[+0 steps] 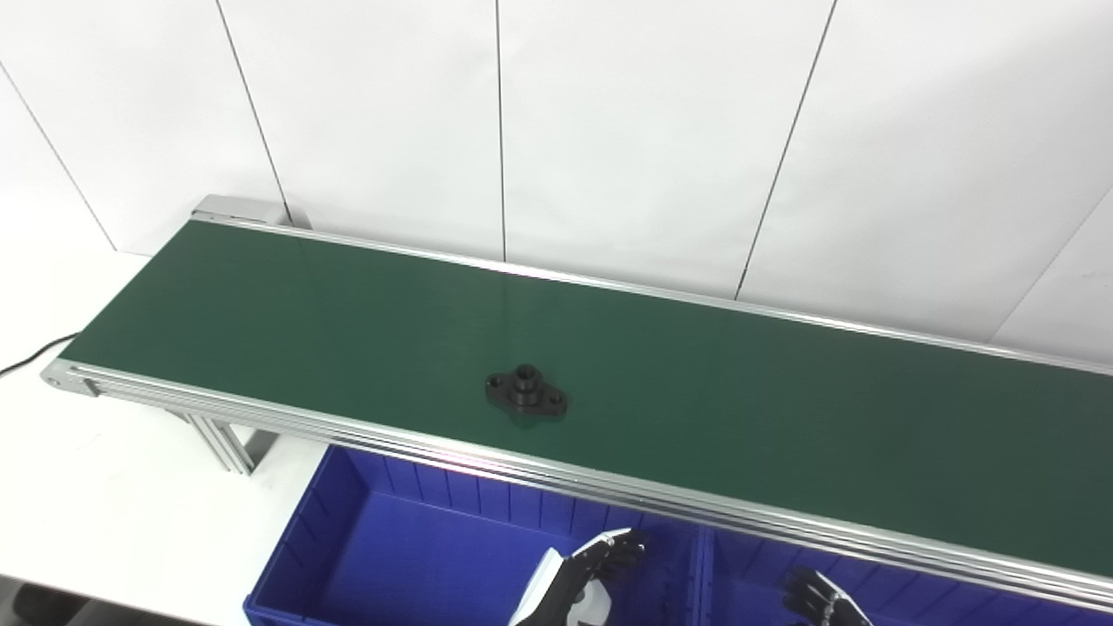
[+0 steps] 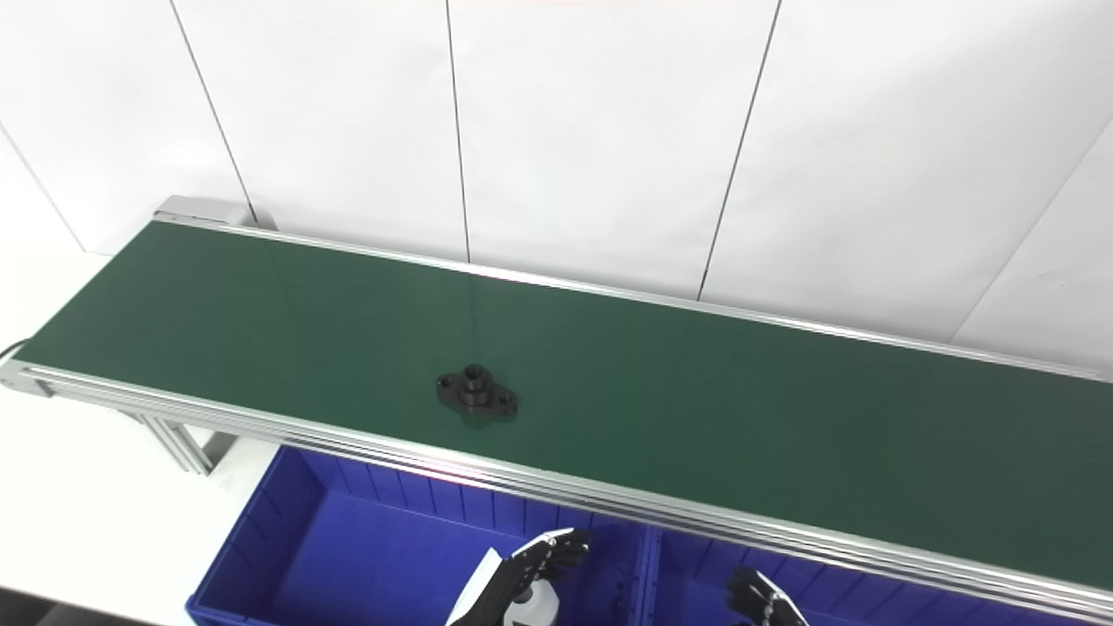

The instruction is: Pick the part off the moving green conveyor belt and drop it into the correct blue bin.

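A black flanged part [image 1: 526, 392] with a raised centre hub and a hole in each ear lies on the green conveyor belt [image 1: 783, 409], near its front edge; it also shows in the right eye view [image 2: 476, 392]. My left hand [image 1: 591, 569] is low at the picture's bottom, over the left blue bin [image 1: 348, 539], fingers apart and empty. My right hand [image 1: 817, 598] shows only its fingertips at the bottom edge, over the right blue bin [image 1: 748, 574], holding nothing. Both hands are in front of and below the belt, apart from the part.
The belt's aluminium front rail [image 1: 609, 487] runs between the hands and the part. A divider wall [image 1: 703, 574] separates the two bins. The belt's left end [image 1: 65, 376] stands on a white table with a black cable [image 1: 30, 355]. A white panelled wall is behind.
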Motion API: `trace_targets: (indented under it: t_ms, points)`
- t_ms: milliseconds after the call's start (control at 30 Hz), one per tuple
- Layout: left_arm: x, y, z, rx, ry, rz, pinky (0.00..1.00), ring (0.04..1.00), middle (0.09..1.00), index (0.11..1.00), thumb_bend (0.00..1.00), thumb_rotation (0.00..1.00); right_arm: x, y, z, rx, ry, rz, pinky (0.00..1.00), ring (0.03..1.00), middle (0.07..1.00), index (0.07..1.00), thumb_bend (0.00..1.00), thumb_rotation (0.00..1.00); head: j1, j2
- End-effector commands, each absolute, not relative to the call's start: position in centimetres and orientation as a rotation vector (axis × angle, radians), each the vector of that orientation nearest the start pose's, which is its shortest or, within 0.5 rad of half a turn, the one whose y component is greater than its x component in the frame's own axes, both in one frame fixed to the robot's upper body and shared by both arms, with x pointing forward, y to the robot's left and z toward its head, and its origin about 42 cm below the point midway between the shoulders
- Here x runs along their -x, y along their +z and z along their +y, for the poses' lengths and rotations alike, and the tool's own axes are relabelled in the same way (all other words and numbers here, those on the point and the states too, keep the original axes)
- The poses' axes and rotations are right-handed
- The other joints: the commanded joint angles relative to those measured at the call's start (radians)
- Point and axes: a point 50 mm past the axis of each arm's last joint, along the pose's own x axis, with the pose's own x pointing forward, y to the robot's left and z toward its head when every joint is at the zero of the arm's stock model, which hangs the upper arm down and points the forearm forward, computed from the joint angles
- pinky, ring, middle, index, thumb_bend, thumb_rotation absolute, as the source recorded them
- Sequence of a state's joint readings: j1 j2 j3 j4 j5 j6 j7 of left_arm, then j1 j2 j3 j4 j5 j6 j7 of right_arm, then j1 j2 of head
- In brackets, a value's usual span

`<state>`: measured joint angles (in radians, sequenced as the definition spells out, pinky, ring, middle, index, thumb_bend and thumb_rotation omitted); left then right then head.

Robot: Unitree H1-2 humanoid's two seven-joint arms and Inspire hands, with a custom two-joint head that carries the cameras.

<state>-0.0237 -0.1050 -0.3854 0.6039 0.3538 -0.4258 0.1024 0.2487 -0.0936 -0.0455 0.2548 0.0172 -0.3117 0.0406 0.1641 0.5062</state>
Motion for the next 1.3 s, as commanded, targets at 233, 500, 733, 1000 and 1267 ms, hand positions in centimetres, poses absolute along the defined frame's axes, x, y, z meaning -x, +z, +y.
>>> trace_targets:
  t_ms: [233,500,733,1000,1267]
  points:
    - [-24.3,-0.3,6.6,-0.237,-0.457,-0.038,0.76,0.799,0.816,0.818,0.74,0.21,-17.9,2.5,-26.3,0.124,-0.138,-0.051,0.64,0.727,0.760,0.767,0.67,0.26,-0.018,-0.003]
    - [-24.6,-0.5,7.3,-0.251,-0.459,-0.034,0.77,0.810,0.831,0.826,0.73,0.21,-20.3,10.7,-24.3,0.159,-0.103,-0.372,0.61,0.712,0.748,0.754,0.71,0.29,-0.099,0.007]
    - [-24.8,-0.4,8.1,-0.259,-0.462,-0.042,0.78,0.823,0.847,0.844,0.71,0.23,-22.6,17.1,-23.7,0.269,-0.084,-0.533,0.62,0.709,0.723,0.748,0.70,0.24,-0.231,0.040]
    - [-25.2,0.2,8.5,-0.238,-0.459,-0.052,0.78,0.823,0.843,0.838,0.71,0.20,-24.3,20.4,-24.3,0.371,-0.070,-0.551,0.62,0.698,0.731,0.769,0.70,0.26,-0.342,0.067]
    - [-26.0,0.8,8.7,-0.234,-0.455,-0.061,0.78,0.813,0.833,0.824,0.72,0.16,-27.5,22.4,-24.5,0.560,0.033,-0.382,0.67,0.757,0.776,0.799,0.74,0.24,-0.377,0.087]
